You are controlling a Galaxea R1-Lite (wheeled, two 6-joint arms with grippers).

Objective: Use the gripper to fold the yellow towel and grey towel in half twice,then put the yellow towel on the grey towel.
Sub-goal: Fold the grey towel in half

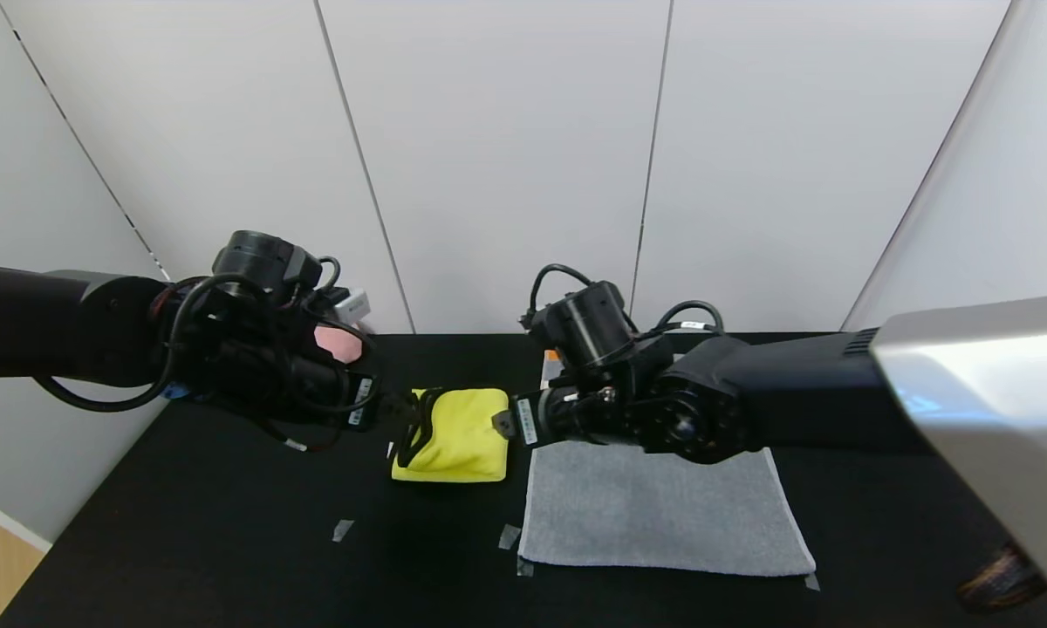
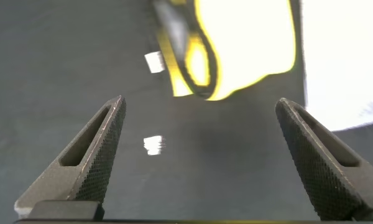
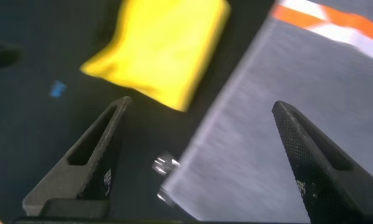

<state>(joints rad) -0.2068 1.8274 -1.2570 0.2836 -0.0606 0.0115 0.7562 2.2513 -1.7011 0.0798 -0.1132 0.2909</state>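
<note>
The yellow towel [image 1: 461, 434] lies folded into a small thick pad on the black table, its dark-trimmed edges toward my left arm. It also shows in the left wrist view [image 2: 248, 43] and the right wrist view [image 3: 161, 53]. The grey towel [image 1: 663, 510] lies flat just beside it on my right, and its orange-and-white band shows in the right wrist view [image 3: 336, 22]. My left gripper [image 1: 401, 410] is open and empty at the yellow towel's left edge [image 2: 200, 102]. My right gripper [image 1: 502, 425] is open and empty above the gap between the two towels [image 3: 202, 103].
A pink plush peach [image 1: 342, 343] sits behind my left wrist at the table's back. Small tape marks [image 1: 342, 529] [image 1: 509, 536] lie on the black table [image 1: 227, 541]. A brown part of my right arm shows at the front right corner. White wall panels stand behind.
</note>
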